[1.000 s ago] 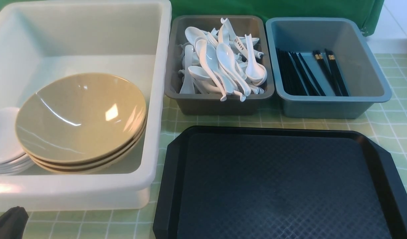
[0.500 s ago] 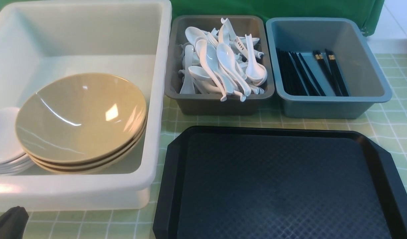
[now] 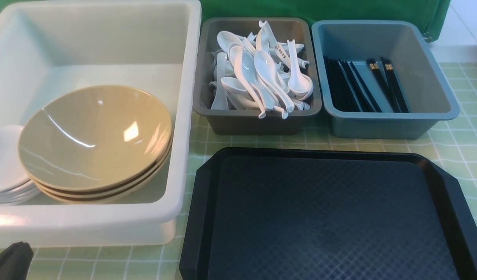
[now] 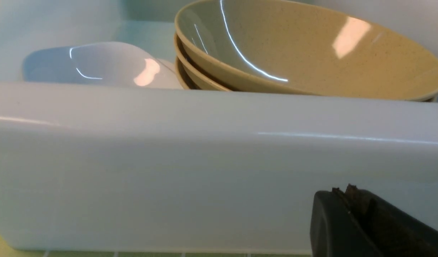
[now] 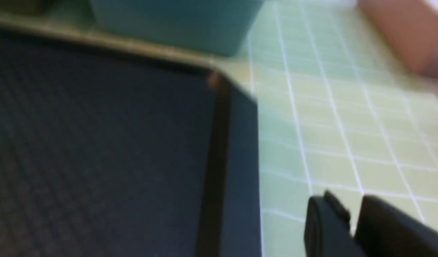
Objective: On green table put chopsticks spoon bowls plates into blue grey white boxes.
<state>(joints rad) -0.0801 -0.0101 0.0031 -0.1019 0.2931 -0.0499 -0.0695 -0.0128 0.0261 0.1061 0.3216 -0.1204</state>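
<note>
My left gripper [image 4: 351, 200] clenched, empty, just before smooth white box [image 4: 204, 160] holding stacked glossy tan bowls [image 4: 312, 60]. My right gripper [image 5: 353, 217] slightly parted, empty, beside textured black tray [image 5: 97, 142].

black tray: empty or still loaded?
Empty. The front view shows the tray bare across its textured surface, though its near edge is cut off by the frame.

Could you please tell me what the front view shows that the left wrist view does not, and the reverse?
Only the front view shows the grey box of white spoons, the blue box with black chopsticks, and the bare black tray. Only the left wrist view shows up close the left end effector, shut, outside the white box. Both show the stacked tan bowls beside white plates in that box.
</note>
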